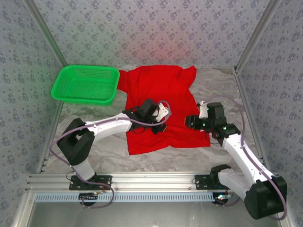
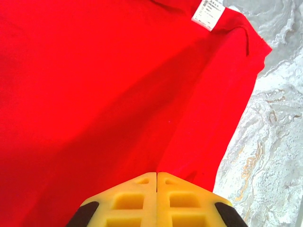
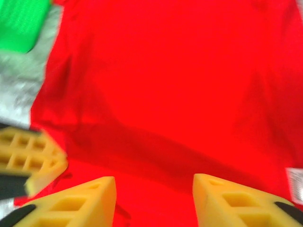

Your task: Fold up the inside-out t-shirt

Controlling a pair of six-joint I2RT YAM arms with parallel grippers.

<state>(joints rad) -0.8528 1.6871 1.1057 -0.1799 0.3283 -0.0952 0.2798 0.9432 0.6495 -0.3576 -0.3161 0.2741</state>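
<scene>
Left tool (image 2: 156,177) is closed tight over the shirt (image 1: 163,87). Right tool (image 3: 154,184) is open, jaws apart, over the shirt's near right part. The shirt lies spread on the worktop (image 1: 222,90), white tag (image 2: 208,13) showing. A green basket (image 1: 85,84) sits just beside its far-left sleeve.

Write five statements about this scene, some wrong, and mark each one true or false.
1. The left claw is shut. True.
2. The t-shirt lies inside the green basket. False: it lies spread on the table, beside the basket.
3. The right claw has its jaws pressed together. False: they stand apart above the red cloth.
4. A white tag shows on the t-shirt. True.
5. Both claws are over the basket. False: in the top view both are over the t-shirt.
</scene>
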